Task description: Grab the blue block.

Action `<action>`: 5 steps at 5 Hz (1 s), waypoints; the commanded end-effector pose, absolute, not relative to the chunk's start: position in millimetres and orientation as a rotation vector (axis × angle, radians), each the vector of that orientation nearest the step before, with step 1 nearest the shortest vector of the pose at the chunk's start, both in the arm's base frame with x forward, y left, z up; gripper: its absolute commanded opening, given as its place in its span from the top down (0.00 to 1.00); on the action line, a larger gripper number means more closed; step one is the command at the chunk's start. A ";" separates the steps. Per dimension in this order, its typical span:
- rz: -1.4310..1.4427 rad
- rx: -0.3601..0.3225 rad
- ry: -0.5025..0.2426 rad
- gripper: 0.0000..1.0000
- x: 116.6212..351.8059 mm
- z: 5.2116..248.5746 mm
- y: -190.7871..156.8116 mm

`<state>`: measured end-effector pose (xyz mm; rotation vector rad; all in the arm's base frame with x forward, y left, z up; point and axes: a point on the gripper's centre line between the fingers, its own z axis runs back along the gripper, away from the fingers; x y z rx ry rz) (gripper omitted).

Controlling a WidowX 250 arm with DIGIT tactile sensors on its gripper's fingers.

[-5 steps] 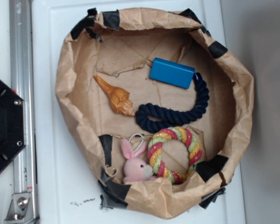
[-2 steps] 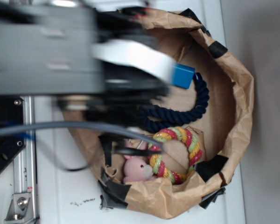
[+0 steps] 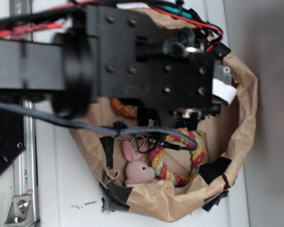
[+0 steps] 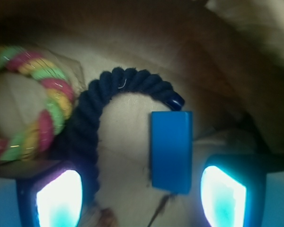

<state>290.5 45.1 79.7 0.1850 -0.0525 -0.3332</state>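
Arm (image 3: pixel 109 61) bulk now fills the exterior view where a second ago the paper-lined basket (image 3: pixel 241 123) lay open; it hides the blue block entirely, leaving only the pink bunny (image 3: pixel 138 168), the striped rope ring (image 3: pixel 177 158) and a sliver of the orange seashell (image 3: pixel 124 108) showing

From the wrist, the blue block (image 4: pixel 171 150) lies flat between the two lit fingertips (image 4: pixel 59 198), nearer the right one, its far end touching the navy rope (image 4: pixel 92 123). The pincer (image 4: pixel 141 196) is spread wide and holds nothing. I'd say the approach is done and descent comes next
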 end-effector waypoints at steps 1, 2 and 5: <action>-0.427 0.215 -0.059 0.00 298.7 60.2 76.1; -0.418 0.180 -0.046 0.00 304.8 48.3 81.3; -0.388 -0.018 0.001 0.00 305.5 8.9 51.1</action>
